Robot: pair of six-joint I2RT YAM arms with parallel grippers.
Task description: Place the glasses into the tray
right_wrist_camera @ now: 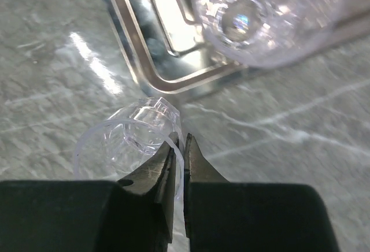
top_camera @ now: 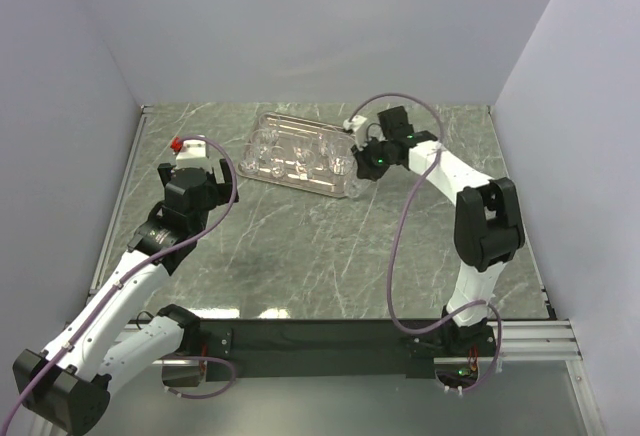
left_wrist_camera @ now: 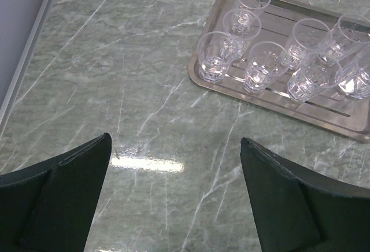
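Observation:
The silver tray (top_camera: 345, 194) lies at the back middle of the table and holds several clear glasses (top_camera: 300, 154). In the left wrist view the tray (left_wrist_camera: 347, 126) is at the upper right with several glasses (left_wrist_camera: 261, 66) standing in it. My right gripper (right_wrist_camera: 180, 141) is shut on the rim wall of one clear glass (right_wrist_camera: 136, 136), held just off the tray's corner (right_wrist_camera: 173, 84); another glass (right_wrist_camera: 254, 15) sits in the tray above. In the top view the right gripper (top_camera: 362, 168) is at the tray's right end. My left gripper (left_wrist_camera: 173, 148) is open and empty over bare table, left of the tray.
The marble table (top_camera: 300, 256) is walled by white panels on the left, back and right. A metal rail (top_camera: 120, 196) runs along the left edge. The right arm's purple cable (top_camera: 405, 216) loops over the table's right half.

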